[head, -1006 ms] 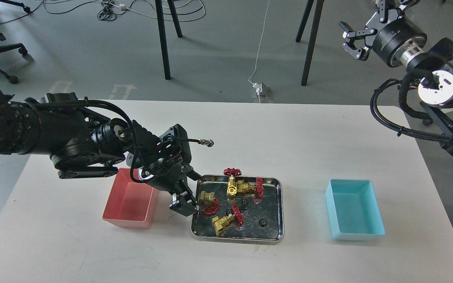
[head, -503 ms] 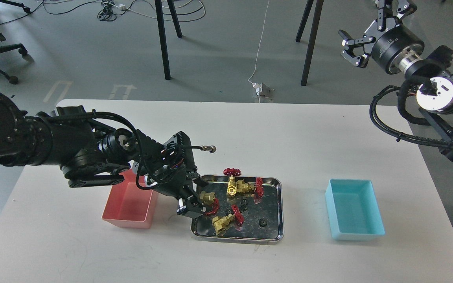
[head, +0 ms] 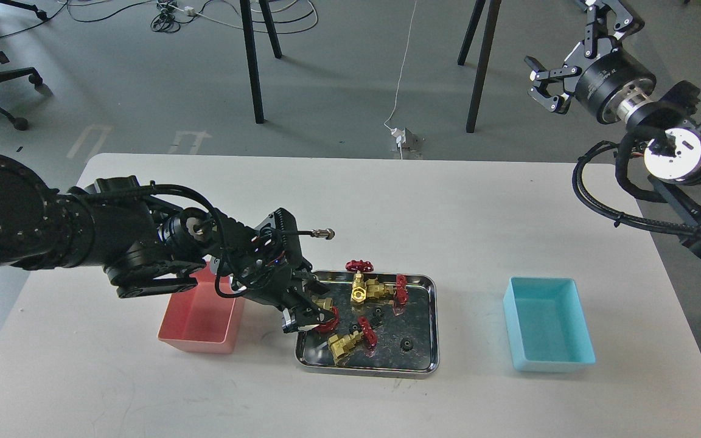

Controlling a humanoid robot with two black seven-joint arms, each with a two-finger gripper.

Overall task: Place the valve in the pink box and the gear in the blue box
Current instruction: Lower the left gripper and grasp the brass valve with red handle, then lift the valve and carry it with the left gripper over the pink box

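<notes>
Currently I am holding the left gripper [head: 317,311] low over the left end of the steel tray [head: 428,365], with its fingers set on either side of the valve [head: 327,308] lying there; the brass body is showing between the fingers and the dark red handwheel is sticking out just beyond them, but the view is too dark and too crowded for me to tell whether the fingers are pressing on the valve or standing slightly clear of it. The left arm is reaching across the pink box [head: 199,319], which is sitting just beside the tray on its left and is partly covered by the arm. Inside the tray, three more valves are lying: one at the back rim [head: 359,280] standing with its handwheel up, one just to its right [head: 388,288] lying on its side, and one toward the front [head: 348,342], also on its side. A gear [head: 407,345] is resting on the tray floor toward the front right, and a second gear [head: 377,315] is lying near the tray's middle. The blue box [head: 548,325] is sitting well apart from the tray, to its right. I am keeping the right gripper [head: 569,58] raised high beyond the table's far right corner, with its fingers spread wide and nothing between them.
</notes>
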